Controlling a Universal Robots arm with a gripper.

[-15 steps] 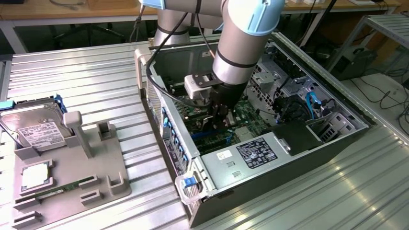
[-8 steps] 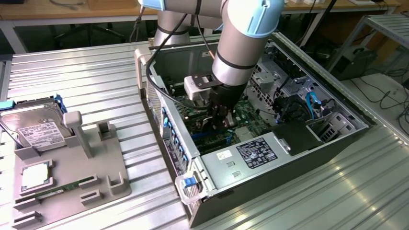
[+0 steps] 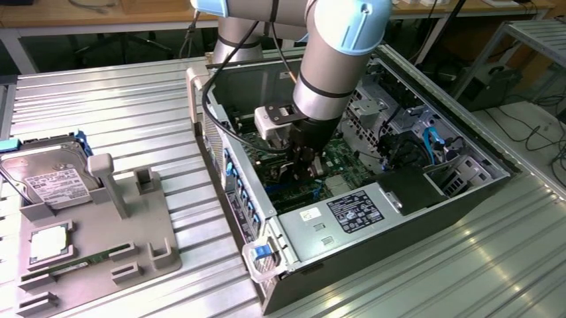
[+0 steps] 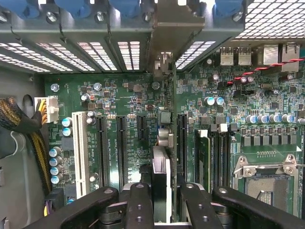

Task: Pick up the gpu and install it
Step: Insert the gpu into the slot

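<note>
Reaching down into the open computer case (image 3: 292,218), the arm carried its gripper (image 3: 301,169) low over the green motherboard (image 4: 124,95). The jaws were closed on the gpu (image 4: 161,183), which stood on edge between the black fingers (image 4: 138,205) and ran away from the wrist camera toward the rear wall of the case. Its silver bracket (image 4: 164,28) rose at that far end, set among the ventilated slot covers (image 4: 95,55) under a row of blue clips (the card's lower edge could not be judged as seated or not). The card stood in line with the black expansion slots (image 4: 121,148), between them and another black slot (image 4: 182,143), with a white slot (image 4: 80,152) further to one side. An empty processor socket (image 4: 267,181) lay on the other side of the board.

In the exterior view the case lay on its side on the ribbed metal desk (image 3: 106,112). Well apart, toward the exterior view's left, a grey holder tray (image 3: 132,225) sat on the desk with a silver hard drive (image 3: 49,175) propped in it, a processor chip (image 3: 49,242) lying flat and a slim green memory stick (image 3: 75,265) near its front edge.
</note>
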